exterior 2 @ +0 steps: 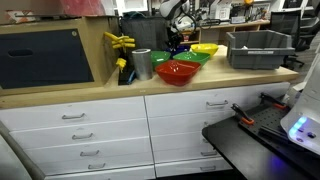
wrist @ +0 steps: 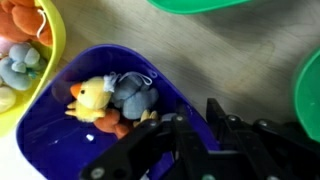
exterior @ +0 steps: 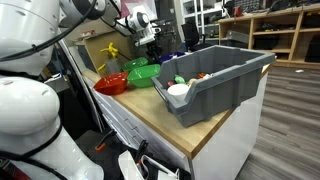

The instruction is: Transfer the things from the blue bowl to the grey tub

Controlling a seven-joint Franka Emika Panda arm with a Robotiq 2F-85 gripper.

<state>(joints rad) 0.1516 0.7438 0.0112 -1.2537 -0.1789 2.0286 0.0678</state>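
In the wrist view the blue bowl [wrist: 60, 140] sits on the wooden counter. It holds the things: a yellow duck [wrist: 90, 100], a grey-blue soft toy [wrist: 133, 95] and a small orange piece [wrist: 108, 124]. My gripper [wrist: 198, 112] straddles the bowl's right rim, with one finger inside and one outside, closing in on the wall. In both exterior views the gripper [exterior: 150, 42] [exterior 2: 175, 35] hangs low over the bowls at the far end of the counter. The grey tub [exterior: 215, 75] [exterior 2: 258, 48] stands apart from the bowls and holds a white object [exterior: 178, 90].
A yellow bowl [wrist: 25, 60] with soft toys touches the blue bowl's left side. A green bowl [exterior: 142, 75] and a red bowl [exterior: 111, 84] stand between the blue bowl and the counter's near end. A metal cup [exterior 2: 141, 64] and a yellow object [exterior 2: 120, 42] stand by the wall.
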